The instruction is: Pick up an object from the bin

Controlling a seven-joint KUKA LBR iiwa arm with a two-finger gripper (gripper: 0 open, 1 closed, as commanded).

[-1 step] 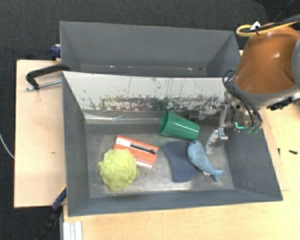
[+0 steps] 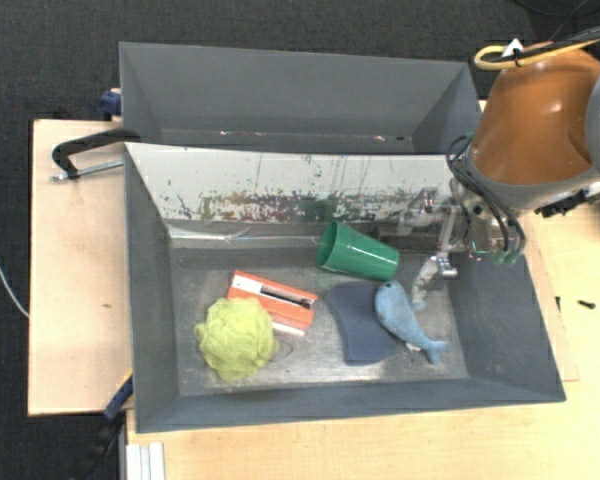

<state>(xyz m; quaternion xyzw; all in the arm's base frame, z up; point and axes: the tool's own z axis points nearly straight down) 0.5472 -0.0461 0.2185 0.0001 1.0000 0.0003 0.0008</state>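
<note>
Camera view, quick pass: found the jaws low at the right end of the grey bin point(image 2: 150, 268), hanging from the orange-covered arm point(image 2: 535, 118), just above the head end of a blue whale-shaped toy point(image 2: 400, 316) and just right of a green cup point(image 2: 358, 252) lying on its side. Could not tell how far the jaws stood open; saw nothing between them. Took the whale as the nearest candidate: found it on the bin floor toward the front right, lying against a dark blue flat pad point(image 2: 352, 330). Judged it light, soft, probably squashy, not fragile, maybe slick-skinned. Judged the thick mid-body the place to pinch, across the width, not the thin tail, which would likely slip or fold. Rated the cup light, stiff, smooth, prone to rolling; would have taken it by the wall at the open rim. Logged an orange-and-white box point(image 2: 272, 301) and a yellow-green fluffy wad point(image 2: 237, 338) well to the left, apart from the jaws.
</note>
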